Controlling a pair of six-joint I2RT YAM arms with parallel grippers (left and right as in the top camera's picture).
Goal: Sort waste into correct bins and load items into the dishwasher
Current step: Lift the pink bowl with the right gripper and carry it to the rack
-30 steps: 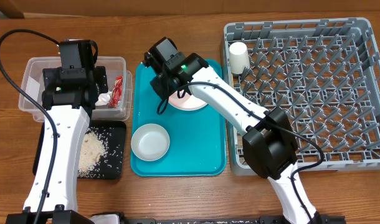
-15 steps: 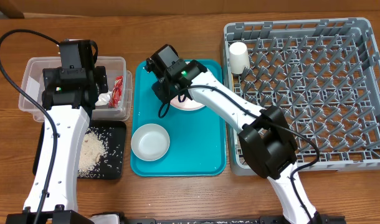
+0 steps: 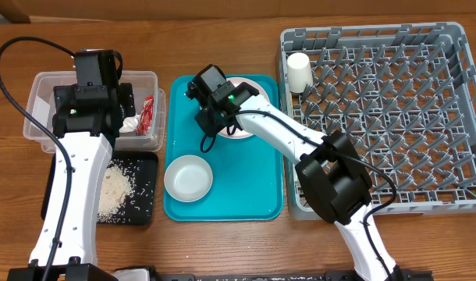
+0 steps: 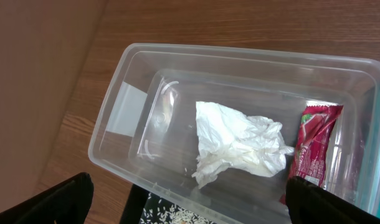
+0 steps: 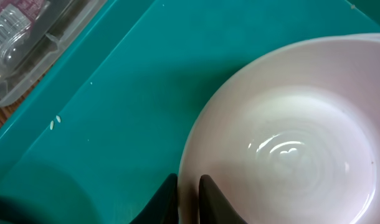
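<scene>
Right gripper point(image 5: 189, 199) jaws nipped on rim of pale pink plate point(image 5: 289, 143); plate on teal tray point(image 5: 134, 93). Left gripper point(image 4: 190, 202) jaws wide, empty, above clear tub point(image 4: 109, 118) holding tissue point(image 4: 237, 146), red wrapper point(image 4: 314, 146).

Clear glossy plastic tub point(image 4: 240, 59); soft crumpled paper tissue point(image 4: 237, 146); glossy pale dish point(image 5: 289, 143), probably ceramic; wood-grain table point(image 3: 222, 250).

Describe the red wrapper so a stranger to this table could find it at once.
Find the clear plastic tub on the table's left, next to the teal tray. Two scraps show inside it, and the wrapper is the one nearer the teal tray. It is red and crinkled; the tissue beside it is crumpled and white.
</scene>
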